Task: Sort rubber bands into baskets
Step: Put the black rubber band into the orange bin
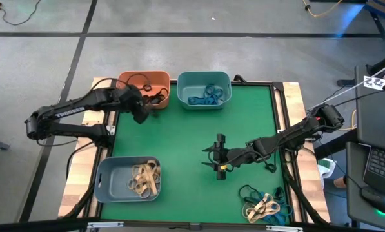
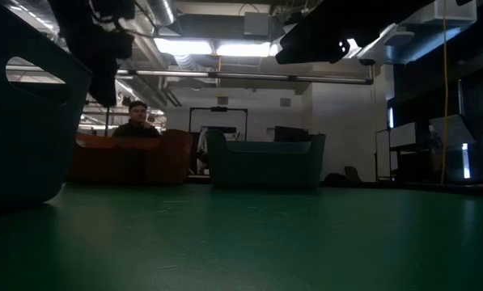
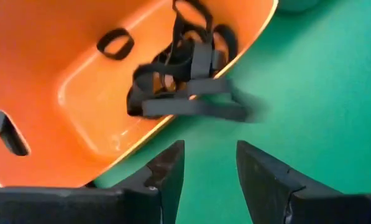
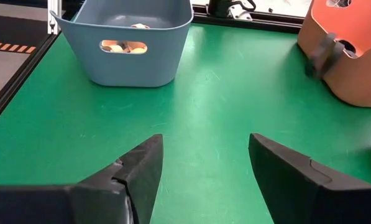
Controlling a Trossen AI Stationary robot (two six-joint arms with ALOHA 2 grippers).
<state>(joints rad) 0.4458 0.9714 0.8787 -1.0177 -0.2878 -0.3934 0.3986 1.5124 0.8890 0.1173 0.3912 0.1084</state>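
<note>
Green matting (image 1: 179, 148) covers the table top, with grey floor all around it, and the sorting is well along. Black rubber bands (image 3: 179, 74) sit heaped in the orange basket (image 1: 155, 80) at the far left of the mat, and one black band (image 3: 194, 107) drapes over its rim, half in and half hanging toward the green. Right above that rim hovers the left gripper (image 3: 209, 168), its fingers parted with nothing between them. Next door, the teal basket (image 1: 204, 78) holds a tangle of blue bands (image 1: 205, 95). Down at the near left corner, the grey-blue basket (image 1: 128, 194) carries the tan bands (image 1: 144, 179).

Over to the unsorted pile (image 1: 263, 203) at the near right corner: dark, teal and tan loops lie mixed together on the mat. The right gripper (image 1: 217, 158) hangs over the middle of the mat, well apart from that pile, fingers spread wide and empty; its own camera looks across bare green toward the grey-blue basket and a corner of the orange one.

From table height, both arms show as dark shapes overhead, and a person (image 2: 136, 121) sits behind the orange basket under bright ceiling lights. Black cables (image 1: 92, 190) trail along the wooden table edges.
</note>
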